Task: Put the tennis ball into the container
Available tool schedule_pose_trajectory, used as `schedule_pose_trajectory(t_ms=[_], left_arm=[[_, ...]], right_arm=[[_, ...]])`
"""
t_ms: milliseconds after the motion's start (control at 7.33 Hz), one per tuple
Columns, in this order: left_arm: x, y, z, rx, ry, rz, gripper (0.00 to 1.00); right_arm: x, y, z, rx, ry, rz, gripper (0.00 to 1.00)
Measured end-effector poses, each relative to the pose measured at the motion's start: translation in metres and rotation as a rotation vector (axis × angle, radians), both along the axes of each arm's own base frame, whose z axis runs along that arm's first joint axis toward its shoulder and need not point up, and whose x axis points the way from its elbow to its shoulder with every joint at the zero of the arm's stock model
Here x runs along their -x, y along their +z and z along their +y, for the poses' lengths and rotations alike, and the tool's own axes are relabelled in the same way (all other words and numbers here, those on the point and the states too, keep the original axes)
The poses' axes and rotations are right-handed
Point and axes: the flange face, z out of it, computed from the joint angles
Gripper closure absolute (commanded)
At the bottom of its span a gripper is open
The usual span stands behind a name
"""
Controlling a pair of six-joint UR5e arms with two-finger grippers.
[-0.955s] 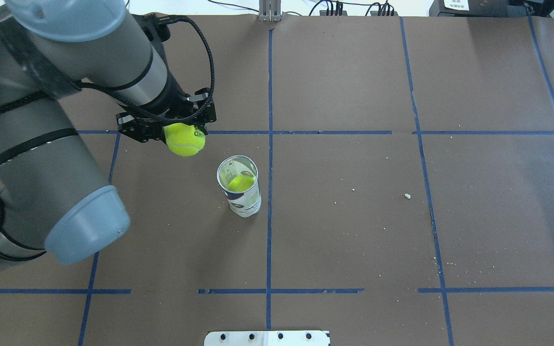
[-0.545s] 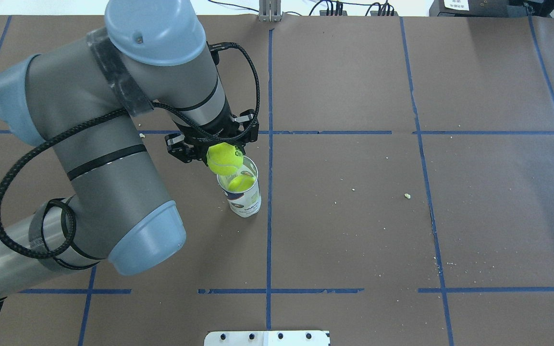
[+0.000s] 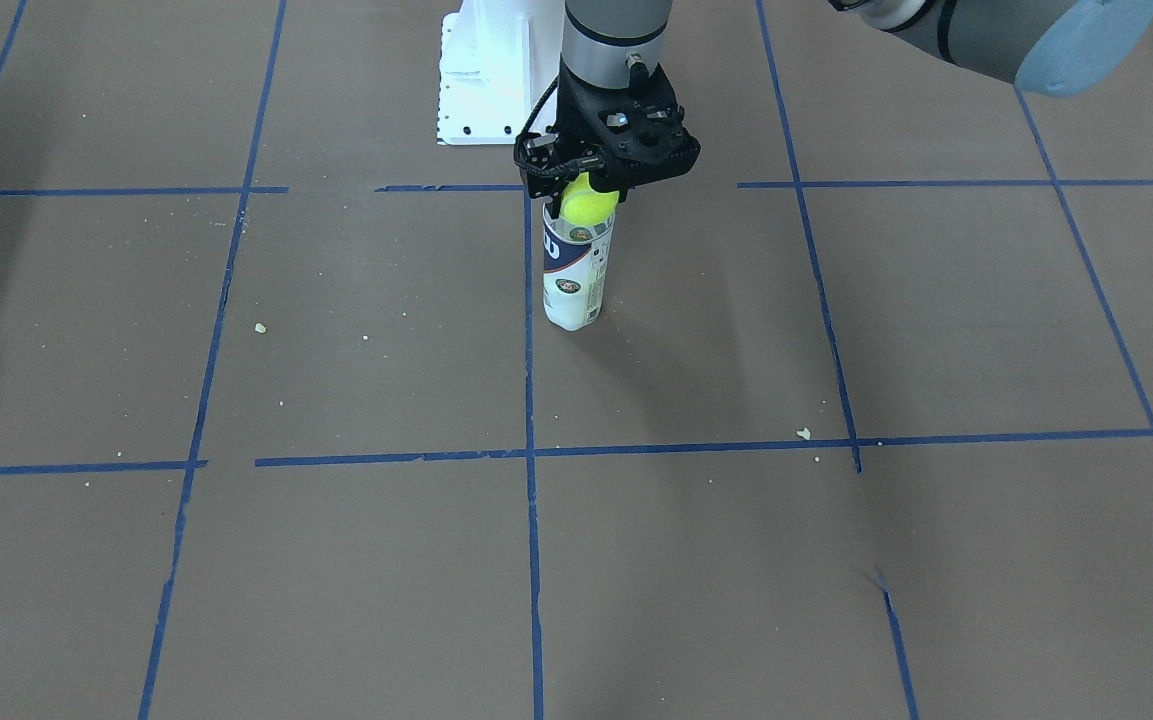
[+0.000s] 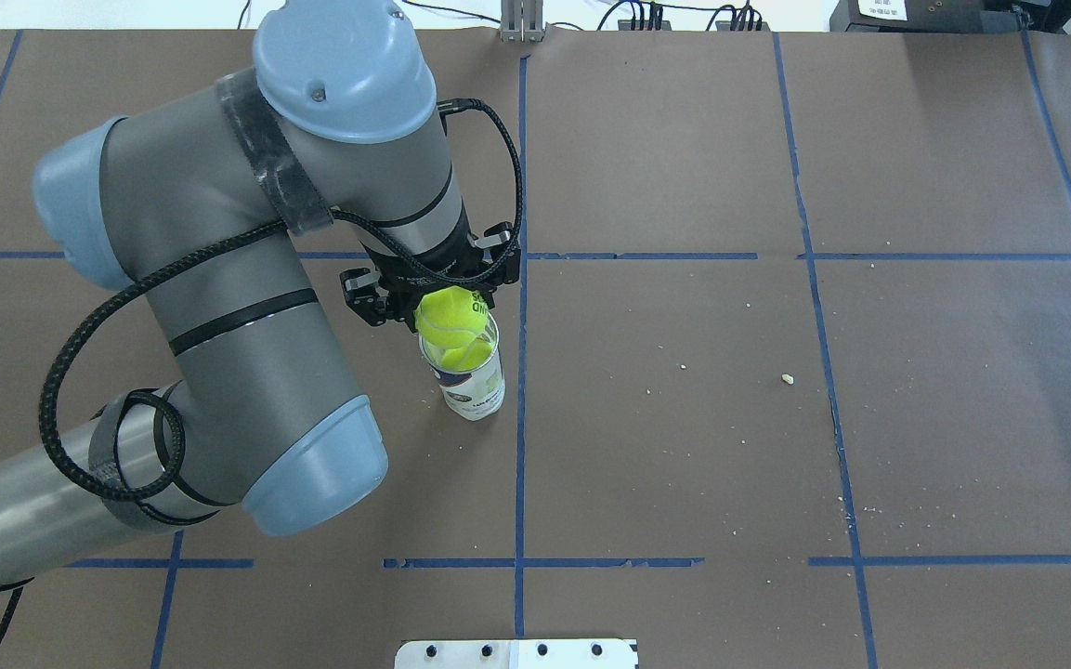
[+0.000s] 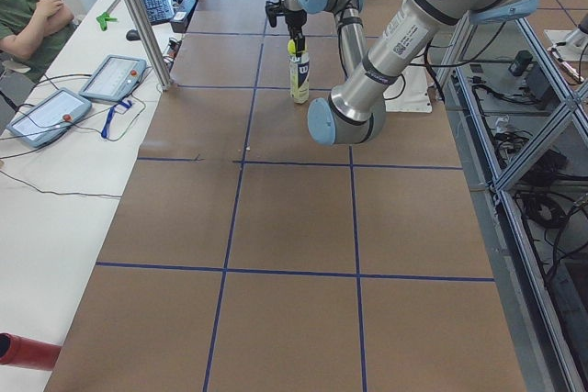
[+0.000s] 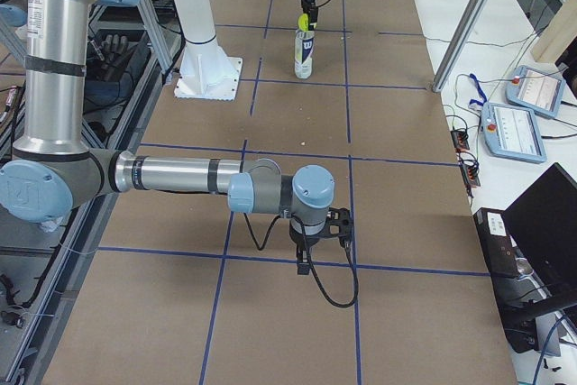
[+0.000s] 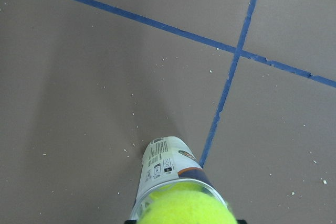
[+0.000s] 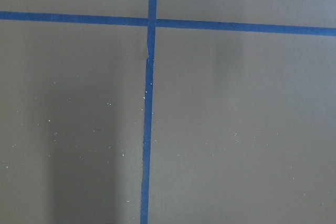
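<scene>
My left gripper (image 4: pixel 443 301) is opening around the tennis ball (image 4: pixel 451 316), a bright yellow-green ball with a dark logo. It has the ball right over the mouth of the container (image 4: pixel 468 379), a clear upright tube with a white and navy label. In the front view the ball (image 3: pixel 588 203) sits at the rim of the tube (image 3: pixel 575 280). The left wrist view has the ball (image 7: pixel 186 206) at the bottom edge, over the tube (image 7: pixel 161 166). More yellow-green shows inside the tube. My right gripper (image 6: pixel 325 226) hangs low over the table, far from the tube; I cannot tell whether it is open.
A white pedestal base (image 3: pixel 481 80) stands just behind the tube on the robot's side. Blue tape lines and small crumbs (image 4: pixel 787 378) mark the brown table. A side desk holds tablets (image 5: pixel 113 77) beside a metal post (image 5: pixel 138 16).
The left arm has swung to the right with the ball, from left of the tube to directly over its mouth. The tube has stayed put.
</scene>
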Motion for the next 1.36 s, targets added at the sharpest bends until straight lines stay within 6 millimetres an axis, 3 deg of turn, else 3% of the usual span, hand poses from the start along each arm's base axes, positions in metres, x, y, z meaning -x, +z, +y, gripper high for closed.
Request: schedule_pose_trajectory(t_ms=[409, 682, 818, 1091, 1227, 1364], left_arm=[[0.003, 0.001, 0.001, -0.009, 0.002, 0.002, 0.0], [0.02, 0.006, 0.006, -0.06, 0.027, 0.014, 0.0], [0.039, 0.018, 0.004, -0.112, 0.05, 0.012, 0.0], [0.095, 0.044, -0.028, -0.236, 0.079, -0.019, 0.0], [0.128, 0.069, -0.05, -0.295, 0.116, -0.04, 0.0], [0.166, 0.106, -0.07, -0.346, 0.165, -0.054, 0.0]], right_arm=[[0.0, 0.0, 0.0, 0.0, 0.0, 0.0, 0.0], [0.0, 0.0, 0.0, 0.0, 0.0, 0.0, 0.0], [0.0, 0.0, 0.0, 0.0, 0.0, 0.0, 0.0], [0.0, 0.0, 0.0, 0.0, 0.0, 0.0, 0.0], [0.0, 0.0, 0.0, 0.0, 0.0, 0.0, 0.0], [0.0, 0.0, 0.0, 0.0, 0.0, 0.0, 0.0]])
